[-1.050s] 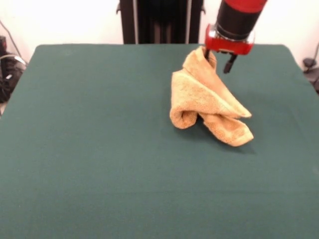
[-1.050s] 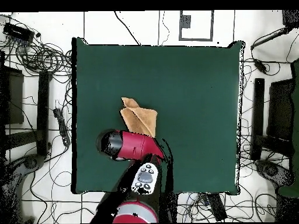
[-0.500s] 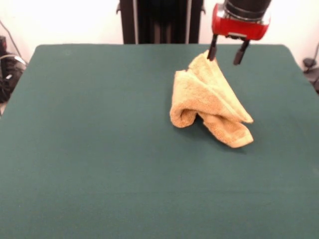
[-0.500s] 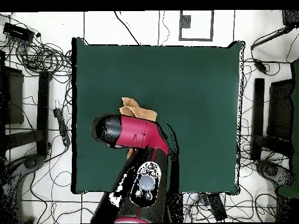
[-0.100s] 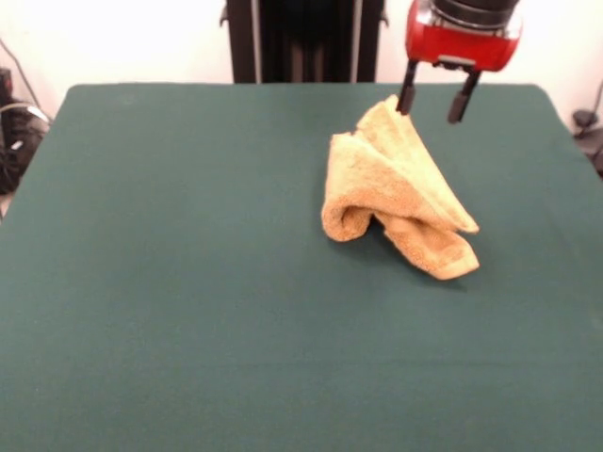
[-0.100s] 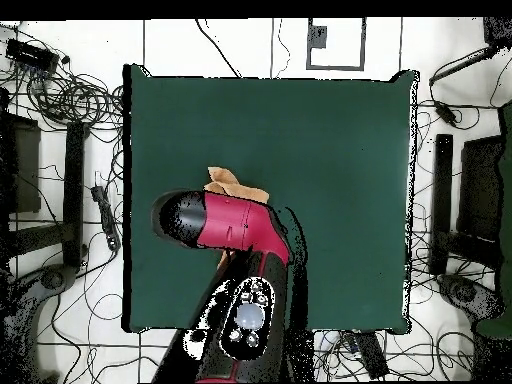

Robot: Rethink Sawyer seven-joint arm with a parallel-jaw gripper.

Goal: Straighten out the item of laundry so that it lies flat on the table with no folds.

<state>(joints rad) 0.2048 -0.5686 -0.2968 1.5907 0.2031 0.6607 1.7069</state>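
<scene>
The golden-tan towel (image 5: 396, 188) lies bunched in a folded heap right of the middle of the dark green table (image 5: 188, 282). One corner of it peaks upward at the far side and a rolled fold sits at its near left. My gripper (image 5: 433, 105) hangs open just above and right of that peak, holding nothing; one finger is close beside the peak's tip. In the overhead view the red arm (image 6: 235, 225) covers most of the towel (image 6: 232, 184), and only a tan edge shows beyond it.
Cables and dark equipment (image 6: 60, 100) ring the table on the floor. A black stand (image 5: 301, 38) rises behind the table's far edge.
My gripper has let go of the towel's top corner and risen clear of it. The towel's peak has settled slightly and the heap stays in place.
</scene>
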